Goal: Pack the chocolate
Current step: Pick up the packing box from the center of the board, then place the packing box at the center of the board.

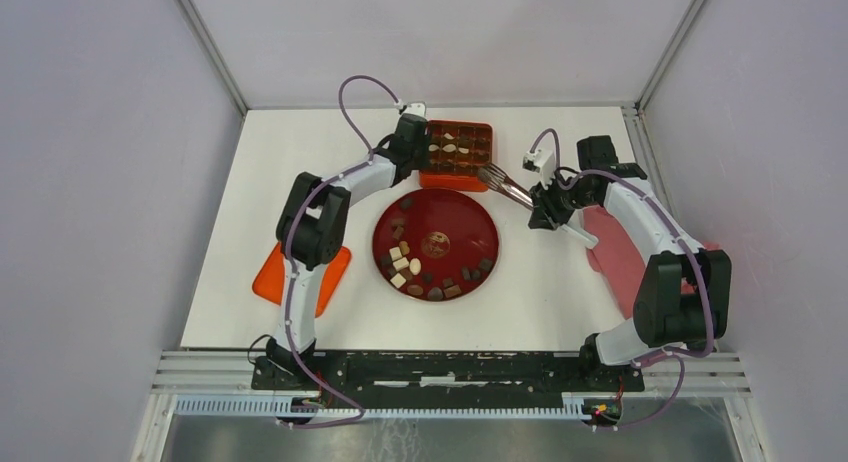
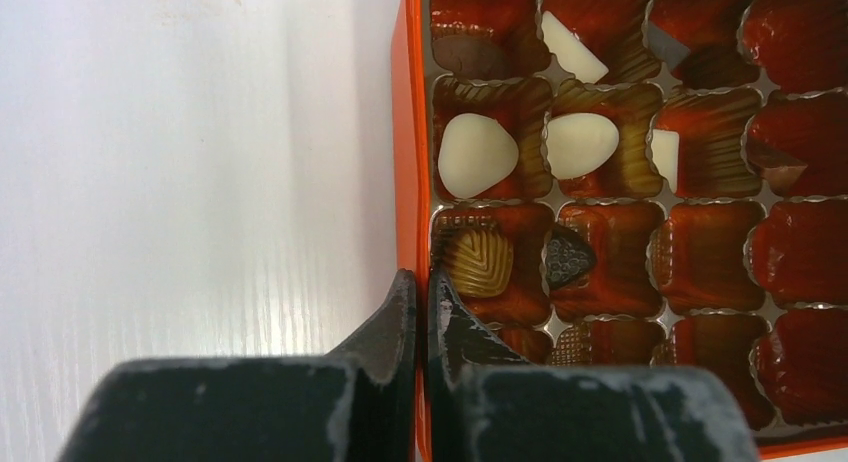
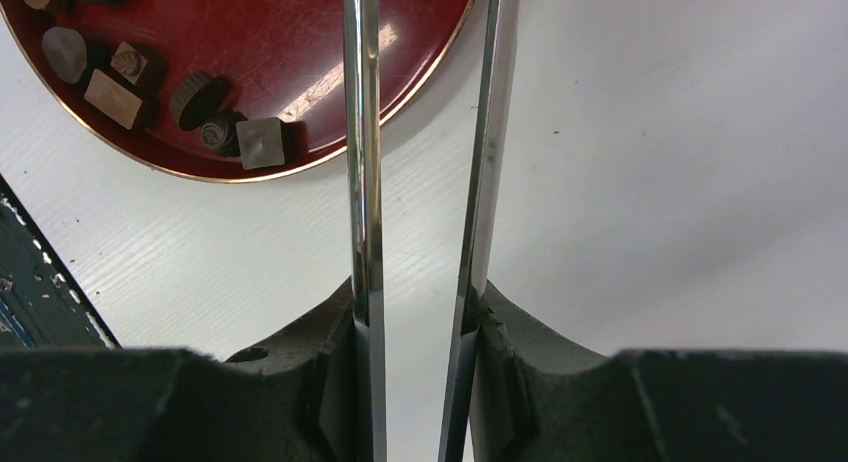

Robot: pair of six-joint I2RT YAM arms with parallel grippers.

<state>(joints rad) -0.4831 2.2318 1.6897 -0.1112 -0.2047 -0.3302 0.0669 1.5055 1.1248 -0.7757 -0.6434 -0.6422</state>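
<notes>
Flat tan emblem (image 1: 436, 245) at the middle of the red plate (image 1: 455, 217); perhaps some marking on it, but too small to read from the top view.

Left gripper (image 2: 422, 292), at the bottom centre of its wrist view: pressed together, pinching the left wall of the orange box (image 2: 405, 132). One finger outside, over the white table (image 2: 200, 182); the other just inside, beside the compartment with a ribbed light-brown piece.

Right gripper (image 3: 418, 312), at the bottom centre of its own view: partly closed around metal tongs (image 3: 362, 132), one blade against each finger, a narrow gap between the blades. Both blades up and out of the frame at the top, the left one crossing the plate's rim. In the top view, forked tong tips just beside the box's lower right corner.

Chocolate (image 1: 400, 267) in two places. On the plate, at the centre of the top view: cream, light-brown and dark pieces curved along its left and lower rim. In the box, at upper centre just above the plate: three cream pieces across one row, a dark round one and another cream one in the row above, the ribbed light-brown piece and a dark one in the row below, each in its own compartment.
</notes>
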